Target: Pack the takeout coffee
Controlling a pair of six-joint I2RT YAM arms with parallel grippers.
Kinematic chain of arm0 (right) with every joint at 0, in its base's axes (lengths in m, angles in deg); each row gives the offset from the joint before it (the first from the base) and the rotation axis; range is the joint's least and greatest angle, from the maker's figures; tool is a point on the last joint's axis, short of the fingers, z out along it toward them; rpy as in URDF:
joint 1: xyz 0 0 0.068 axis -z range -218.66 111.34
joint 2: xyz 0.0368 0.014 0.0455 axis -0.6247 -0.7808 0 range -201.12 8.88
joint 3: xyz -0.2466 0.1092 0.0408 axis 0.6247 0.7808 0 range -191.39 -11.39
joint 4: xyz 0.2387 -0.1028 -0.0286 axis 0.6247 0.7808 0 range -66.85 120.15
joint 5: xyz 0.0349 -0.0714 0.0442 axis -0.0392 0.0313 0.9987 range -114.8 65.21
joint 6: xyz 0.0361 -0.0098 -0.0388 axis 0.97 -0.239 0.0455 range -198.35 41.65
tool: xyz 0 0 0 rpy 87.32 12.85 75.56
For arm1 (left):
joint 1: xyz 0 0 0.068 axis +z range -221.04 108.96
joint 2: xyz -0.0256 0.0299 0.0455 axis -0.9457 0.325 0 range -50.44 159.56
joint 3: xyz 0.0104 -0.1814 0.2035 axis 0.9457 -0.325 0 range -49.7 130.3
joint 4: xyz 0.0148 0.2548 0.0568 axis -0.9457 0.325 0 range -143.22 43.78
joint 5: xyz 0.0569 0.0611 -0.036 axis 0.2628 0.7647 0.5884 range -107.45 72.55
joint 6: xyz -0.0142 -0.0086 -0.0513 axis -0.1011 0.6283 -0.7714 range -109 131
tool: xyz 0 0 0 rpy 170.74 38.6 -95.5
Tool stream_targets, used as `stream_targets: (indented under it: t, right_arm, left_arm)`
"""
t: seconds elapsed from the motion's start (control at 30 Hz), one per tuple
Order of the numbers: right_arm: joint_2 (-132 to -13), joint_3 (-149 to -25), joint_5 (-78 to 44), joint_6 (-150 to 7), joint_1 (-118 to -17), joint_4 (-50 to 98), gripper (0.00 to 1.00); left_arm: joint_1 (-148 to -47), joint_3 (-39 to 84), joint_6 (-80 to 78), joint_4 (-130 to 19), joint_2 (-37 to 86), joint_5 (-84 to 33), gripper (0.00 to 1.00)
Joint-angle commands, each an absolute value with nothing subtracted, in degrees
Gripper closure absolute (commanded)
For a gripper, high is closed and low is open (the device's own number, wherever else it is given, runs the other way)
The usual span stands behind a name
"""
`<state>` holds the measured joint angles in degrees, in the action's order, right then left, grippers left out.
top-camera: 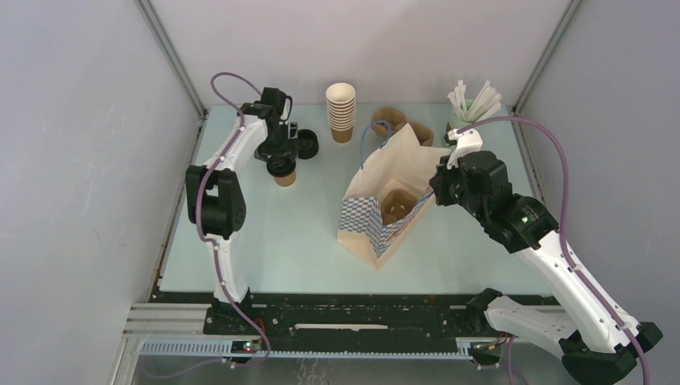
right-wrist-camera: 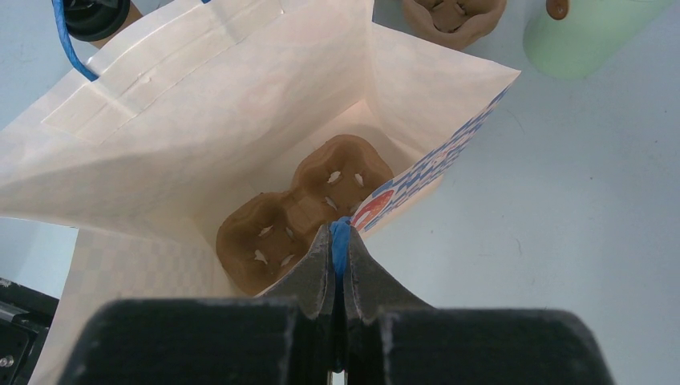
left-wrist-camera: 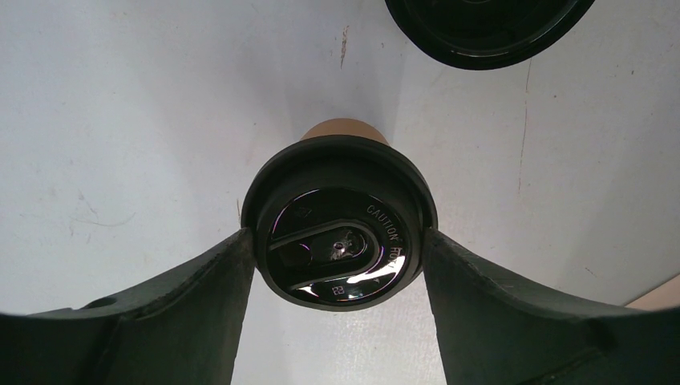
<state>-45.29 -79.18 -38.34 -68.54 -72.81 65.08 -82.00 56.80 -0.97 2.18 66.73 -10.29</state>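
Straddling the upright lidded coffee cup (left-wrist-camera: 341, 233), left gripper (left-wrist-camera: 341, 265) spread wide directly above; right gripper (right-wrist-camera: 338, 257) pinches the bag's blue handle (right-wrist-camera: 341, 237).

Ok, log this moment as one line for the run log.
left gripper: open around lidded coffee cup | right gripper: shut on bag handle | cup tray: inside paper bag

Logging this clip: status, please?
Left gripper open around lidded coffee cup. Right gripper shut on bag handle, bag open. Nothing in the way.
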Motion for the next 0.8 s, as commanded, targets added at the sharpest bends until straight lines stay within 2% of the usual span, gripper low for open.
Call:
stream_targets:
  t: [0.0,0.23,0.37,0.43,0.63,0.77]
  right_arm:
    - [-45.51,-80.91,-38.33,-67.58,-72.42,65.57,0.97]
    - [-45.58,-80.83,-38.33,-67.56,-72.35,65.46,0.96]
    - [-45.61,-80.89,-38.33,-67.54,-72.24,65.40,0.95]
    - [-45.61,-80.91,-38.25,-67.70,-72.24,65.19,0.90]
    - [-45.81,-81.75,-38.51,-67.81,-72.15,65.56,0.63]
    - [-46.19,-83.43,-39.34,-67.47,-72.15,66.65,0.53]
  left_arm:
    - [-81.85,56.44,-0.44,1.36,67.50,-9.92,0.20]
    - [-81.85,56.09,-0.27,1.56,67.87,-10.22,0.18]
    - [-81.85,55.85,-0.17,1.62,67.67,-9.90,0.24]
    - [-81.85,55.83,-0.16,1.63,67.39,-9.80,0.28]
    - [-81.85,55.59,-0.75,1.75,65.00,-10.33,0.37]
    - [-82.01,53.83,-1.21,1.72,61.56,-10.96,0.39]
